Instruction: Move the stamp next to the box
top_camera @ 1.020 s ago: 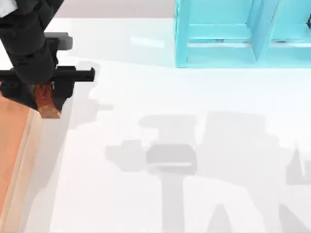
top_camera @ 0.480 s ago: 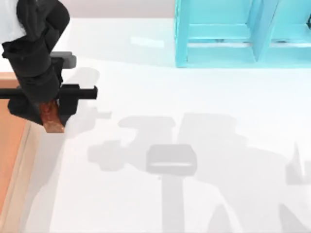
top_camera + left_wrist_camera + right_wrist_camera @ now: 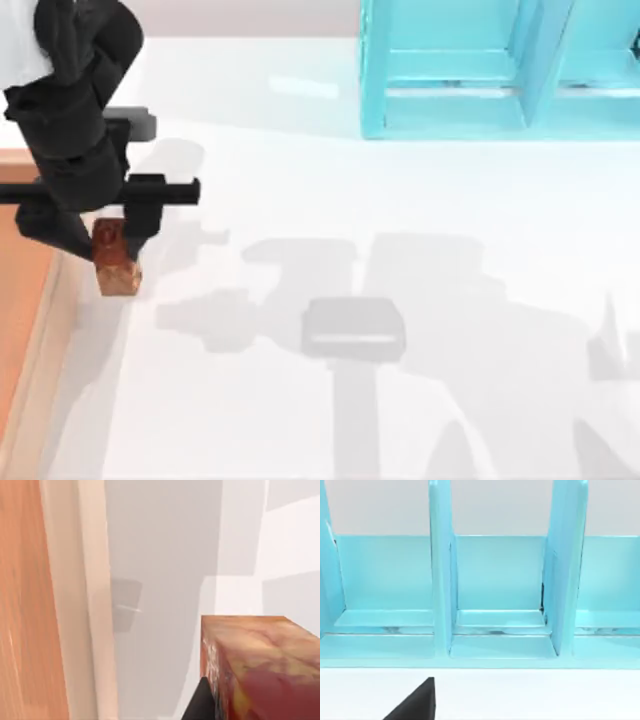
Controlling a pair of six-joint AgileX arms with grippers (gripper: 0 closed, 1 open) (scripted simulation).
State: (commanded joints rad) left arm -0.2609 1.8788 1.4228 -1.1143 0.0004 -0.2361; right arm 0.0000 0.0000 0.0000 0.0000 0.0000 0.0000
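Left gripper (image 3: 108, 235): far left of table, clamped on stamp
Stamp (image 3: 115, 262): upright between the fingers, just beside box rim
Box (image 3: 35, 340): left table edge
Shelf (image 3: 500, 70): far side

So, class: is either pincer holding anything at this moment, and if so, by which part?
The left pincer appears to grip the stamp by its upper end, beside the box rim. Whether it is clamped or just released cannot be told.
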